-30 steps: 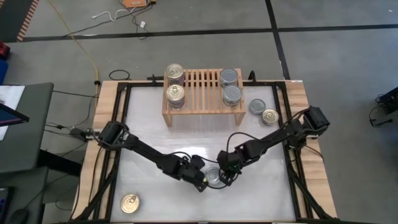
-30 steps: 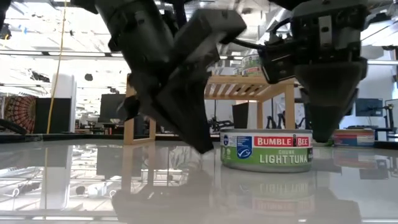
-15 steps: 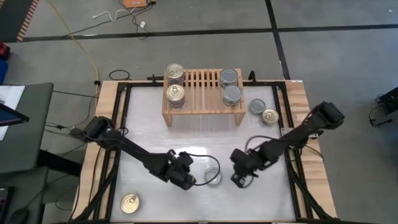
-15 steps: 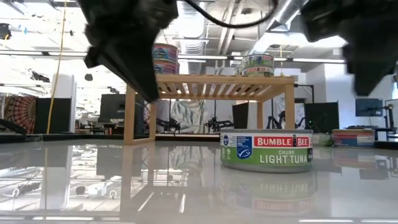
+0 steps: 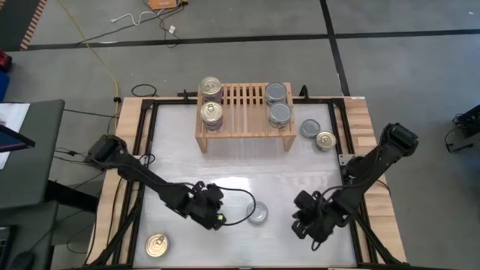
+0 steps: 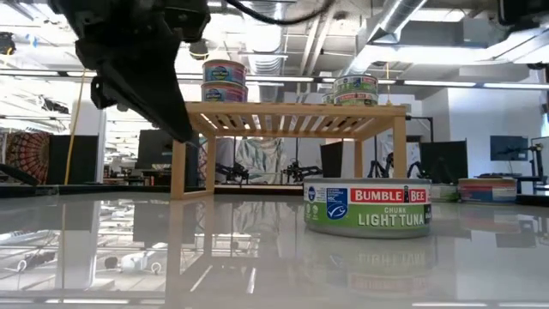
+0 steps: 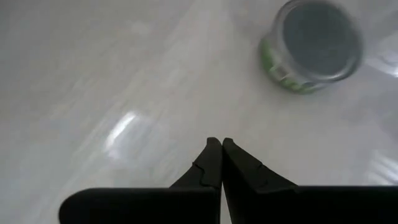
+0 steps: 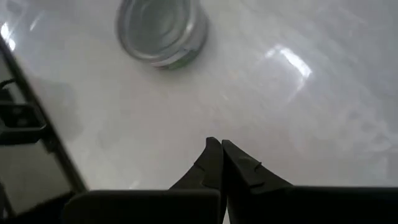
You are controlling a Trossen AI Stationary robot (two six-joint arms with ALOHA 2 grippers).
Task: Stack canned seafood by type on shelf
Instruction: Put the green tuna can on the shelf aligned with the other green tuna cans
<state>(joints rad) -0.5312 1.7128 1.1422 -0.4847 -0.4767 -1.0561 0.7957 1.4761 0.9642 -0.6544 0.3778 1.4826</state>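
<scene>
white tabletop with wood edges, black frame rails around it. light-wood shelf stands at the far middle of the tabletop, slatted top, solid side legs. on the shelf's left end two gold pull-ring cans sit one behind the other; low view shows that end stacked two high. on the shelf's right end two silver-grey top cans sit the same way, also stacked in low view.

left arm reaches in from the left edge, left gripper low over the near middle of the tabletop, jaws clenched tight together with nothing between them, seen in left wrist view. right arm comes from the right edge, right gripper over the near right, jaws clenched too, holding nothing.

loose silver-top tuna can sits upright on the tabletop between the two grippers, apart from both; green label reads bumble bee chunk light tuna.

two more cans just right of the shelf on the tabletop: a silver-top one and a gold-top one, close together. one gold-top can alone at the near left corner.
</scene>
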